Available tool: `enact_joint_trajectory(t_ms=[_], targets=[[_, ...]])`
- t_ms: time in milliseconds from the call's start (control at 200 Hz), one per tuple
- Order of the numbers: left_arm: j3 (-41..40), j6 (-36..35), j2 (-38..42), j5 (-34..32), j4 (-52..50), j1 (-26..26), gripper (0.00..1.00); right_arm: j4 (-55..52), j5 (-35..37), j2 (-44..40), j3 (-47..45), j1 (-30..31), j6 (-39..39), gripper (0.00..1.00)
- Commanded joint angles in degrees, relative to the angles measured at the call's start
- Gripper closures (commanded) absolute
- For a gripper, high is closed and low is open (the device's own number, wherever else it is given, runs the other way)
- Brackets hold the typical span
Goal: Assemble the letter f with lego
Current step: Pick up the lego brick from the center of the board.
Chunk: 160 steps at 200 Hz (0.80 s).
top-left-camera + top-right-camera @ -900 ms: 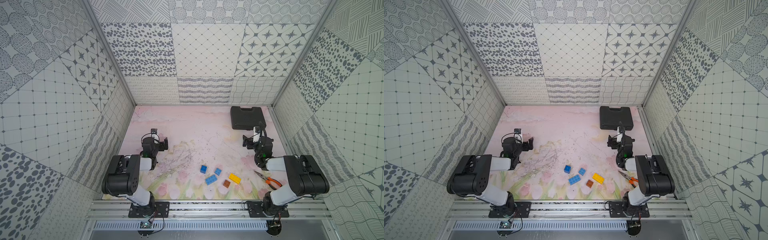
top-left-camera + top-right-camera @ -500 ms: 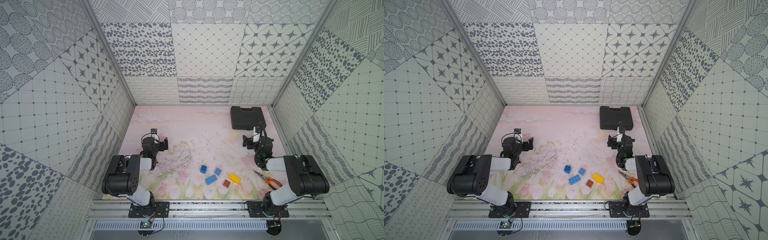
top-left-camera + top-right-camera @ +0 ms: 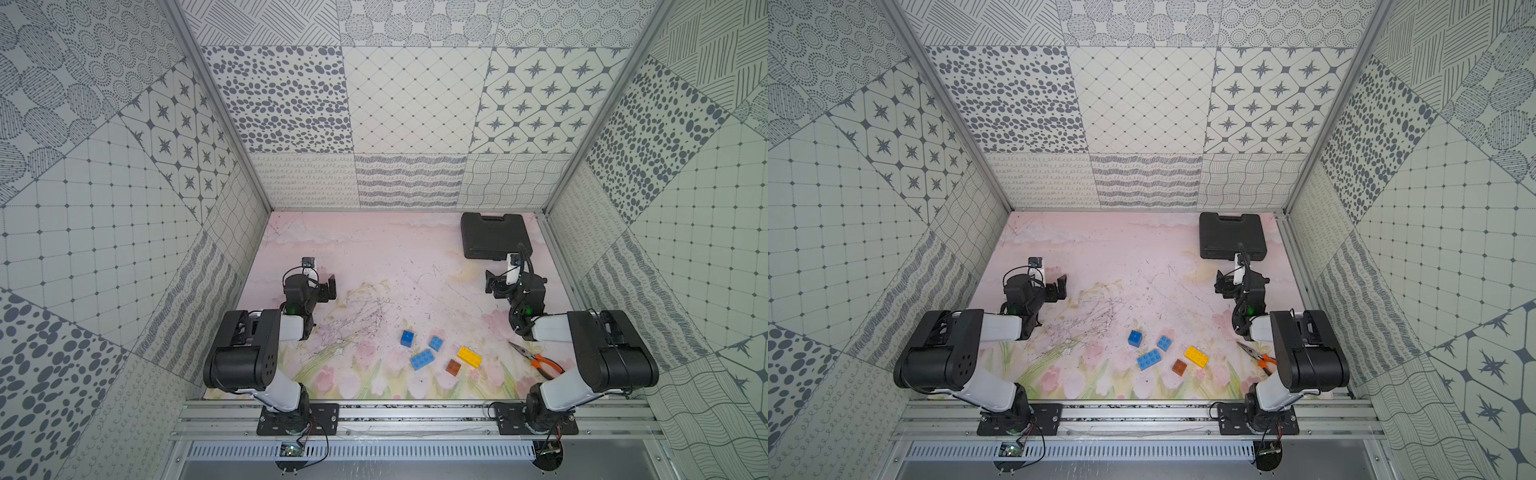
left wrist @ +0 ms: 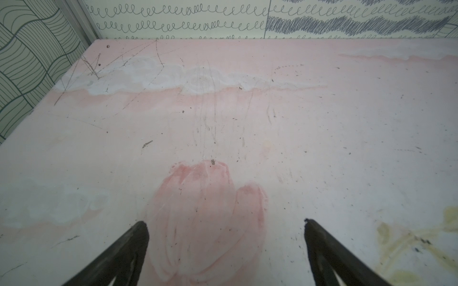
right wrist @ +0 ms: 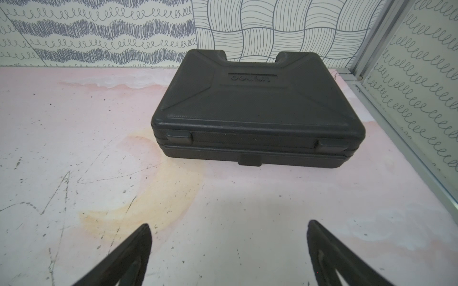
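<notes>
1. My left claw [image 4: 224, 222] stands wide. In the left wrist view its two dark fingers [image 4: 128, 247] are spread far apart, with only the bare, scuffed pink mat [image 4: 247, 118] between them. I hold nothing in it.
2. My right claw [image 5: 229, 226] is spread just as wide and also holds nothing. In the right wrist view it faces the black case [image 5: 257, 109], which lies shut and flat on the mat, well ahead of my fingertips.
3. In both top views the lego [image 3: 1149, 359] lies near the front edge of the mat, between my two arms and nearer the right one. It is well apart from both claws.
4. One square blue brick [image 3: 407, 338] sits at the left of the group, and the second square blue brick [image 3: 435, 342] is near it on the right.
5. The long blue brick [image 3: 422, 359] lies just in front of those two, at an angle.
6. The long yellow brick [image 3: 470, 357] lies to the right, also angled. The square brown brick [image 3: 453, 367] sits just beside its front left side, and I cannot tell whether they touch.
7. All five bricks lie singly on the mat, none pressed onto another, so the letter f is not yet built.
8. The orange-handled pliers [image 3: 540, 361] lie to the right of the bricks, close by my right arm, with their metal nose towards the yellow brick.
</notes>
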State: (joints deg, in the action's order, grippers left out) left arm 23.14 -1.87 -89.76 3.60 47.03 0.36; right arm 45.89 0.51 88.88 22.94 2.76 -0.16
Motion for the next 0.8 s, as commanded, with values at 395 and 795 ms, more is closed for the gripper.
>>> enact_joint_trajectory(t_ms=[395,795], targets=[[18.75,6.39,8.74,-11.06,-39.02,-1.52,0.01,-31.26,13.24,-9.23,15.37,5.07,-0.15,0.02],[26.83,16.36,24.70,-6.42,-57.57,-13.45,0.01,-66.75,5.44,-21.70,29.76,15.56,9.74,0.02]])
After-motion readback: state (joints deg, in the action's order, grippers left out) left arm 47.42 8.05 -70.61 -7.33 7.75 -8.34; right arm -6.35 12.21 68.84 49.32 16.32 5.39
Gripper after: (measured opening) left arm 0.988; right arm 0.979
